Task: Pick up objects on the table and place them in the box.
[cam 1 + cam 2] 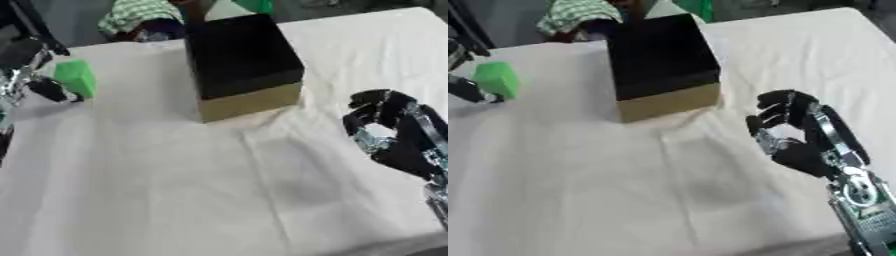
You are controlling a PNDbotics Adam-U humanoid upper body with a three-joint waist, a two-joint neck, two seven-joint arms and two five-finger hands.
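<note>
The right hand (798, 137) hovers nearest, right of centre over the cloth-covered surface (175, 200), fingers curled on nothing. Farther back stands the box (241, 65), dark on top. At far left the left hand (44, 85) touches a green block (76, 77), upright; its grip I cannot tell. The box lies to their right. The left eye view shows more of that hand.

1. The box (241, 65) is sitting on the table (175, 190) at about twelve o'clock.
2. The block (76, 77) is lying at ten o'clock, touching the left hand (39, 75).
3. The right hand (798, 135) is hovering at three o'clock, well apart from the box.
</note>
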